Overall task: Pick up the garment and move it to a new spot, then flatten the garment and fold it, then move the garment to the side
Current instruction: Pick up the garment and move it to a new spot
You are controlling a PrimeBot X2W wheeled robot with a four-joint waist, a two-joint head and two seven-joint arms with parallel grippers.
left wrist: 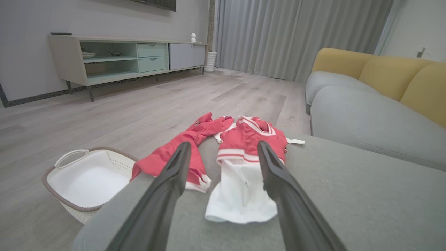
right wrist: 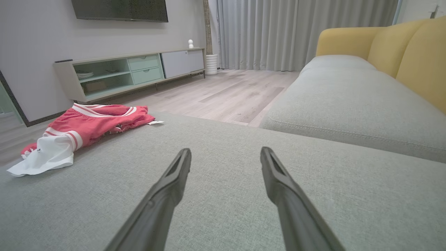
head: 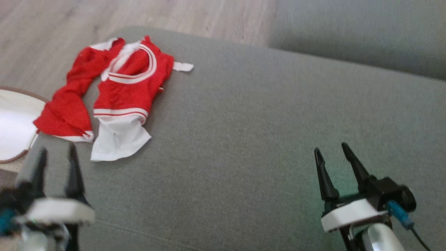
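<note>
Cushion (head: 244, 139) bare right of garment (head: 129, 87); basket (left wrist: 87, 181) flanks left edge.

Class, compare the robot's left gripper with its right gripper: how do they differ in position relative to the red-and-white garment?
The left gripper sits just short of the garment; the right gripper is well away from it, over bare grey cushion. The left gripper is near the white basket at the cushion's edge; the right gripper is far from it. Both are open and empty.
</note>
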